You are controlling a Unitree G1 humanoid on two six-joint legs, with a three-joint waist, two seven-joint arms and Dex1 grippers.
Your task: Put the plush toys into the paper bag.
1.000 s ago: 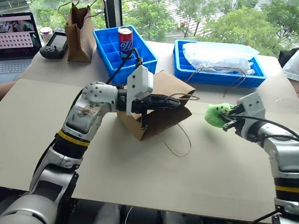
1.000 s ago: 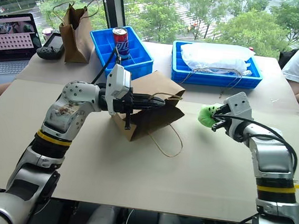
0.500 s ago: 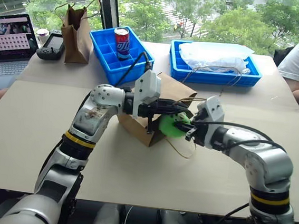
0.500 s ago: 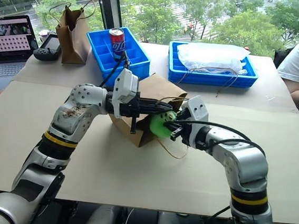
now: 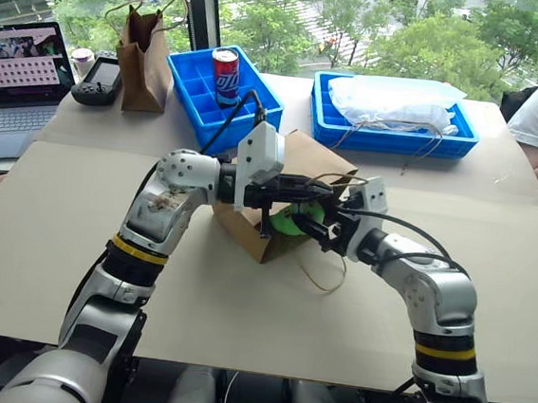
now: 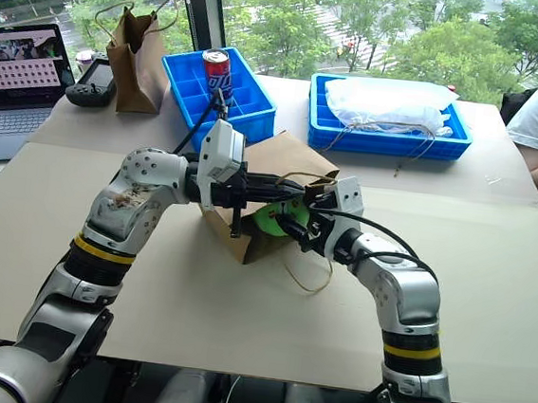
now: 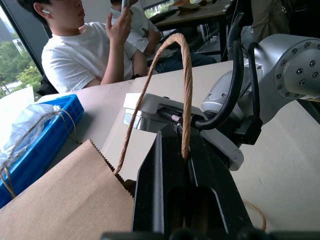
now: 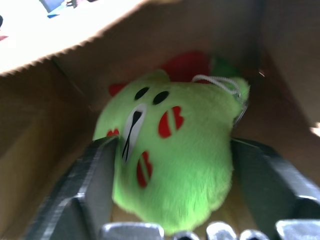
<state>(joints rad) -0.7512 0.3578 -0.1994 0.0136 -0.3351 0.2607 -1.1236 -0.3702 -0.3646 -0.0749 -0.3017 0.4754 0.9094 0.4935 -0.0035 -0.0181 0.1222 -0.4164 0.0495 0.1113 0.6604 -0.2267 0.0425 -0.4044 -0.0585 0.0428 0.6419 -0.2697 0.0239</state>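
Soda can point(image 5: 225, 67) in blue tray point(image 5: 191, 99) behind paper bag point(image 5: 307, 158) — narrow bag point(image 5: 142, 54) beyond.

Paper bag point(image 5: 293, 199) lies on its side mid-table, mouth facing the robot's right; mouth largely plugged by the green plush toy point(image 8: 175, 150) and the right gripper point(image 5: 310, 226), whose fingers point(image 8: 92, 185) stand apart either side of the toy; red plush toy point(image 8: 182, 65) deeper inside, behind the green one; left gripper point(image 7: 186, 165) reaches level across the bag's top, pinching one cord handle point(image 7: 186, 95); second handle loop point(image 5: 324, 269) trails on the table below the mouth; two blue trays point(image 5: 390, 132) and a narrow bag point(image 5: 142, 51) crowd the far edge; near table point(image 5: 46, 237) open on both sides.
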